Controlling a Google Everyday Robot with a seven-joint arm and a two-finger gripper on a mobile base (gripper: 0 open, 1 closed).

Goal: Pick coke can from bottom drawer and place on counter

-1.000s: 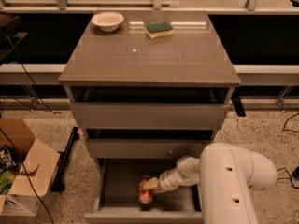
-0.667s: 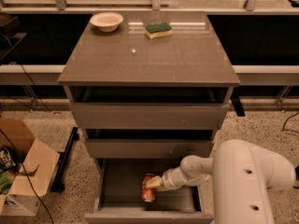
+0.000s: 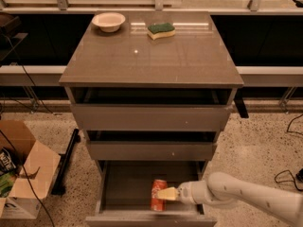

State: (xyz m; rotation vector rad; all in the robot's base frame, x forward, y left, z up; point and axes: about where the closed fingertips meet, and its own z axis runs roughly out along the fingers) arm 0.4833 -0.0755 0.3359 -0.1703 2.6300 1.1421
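1. Coke can (image 3: 158, 203): red w/ white markings. It is held up by the gripper over the bottom drawer, right of centre and near the front edge. Seen from above, its long axis runs front-to-back. Whether it is upright or lying down can't be told from this angle.
2. Bottom drawer (image 3: 125, 190): lowest of three and pulled out farthest, so the dark interior is exposed. No item is visible inside.
3. Gripper (image 3: 165, 193): over the bottom drawer, with its pale yellowish tip against the can's right side at about mid-length. It is closed on the can, and the tip reads as one wedge.
4. Arm (image 3: 246, 198): white and rounded. It enters from the lower-right corner and reaches left over the drawer's right wall.
5. Counter (image 3: 151, 60): glossy grey-brown top of the cabinet.
6. Bowl (image 3: 108, 21): pale, on the counter at the back-left corner.
7. Sponge (image 3: 160, 30): green top over a yellow base, on the counter at back centre, right of the bowl and apart from it.
8. Middle drawer (image 3: 151, 150) and top drawer (image 3: 151, 118): each shows a dark gap above its front. The middle front sits farther out than the top one.
9. Cardboard box (image 3: 23, 174): open, on the speckled floor left of the cabinet.
10. Black bar (image 3: 66, 162): lies on the floor between the box and the cabinet.
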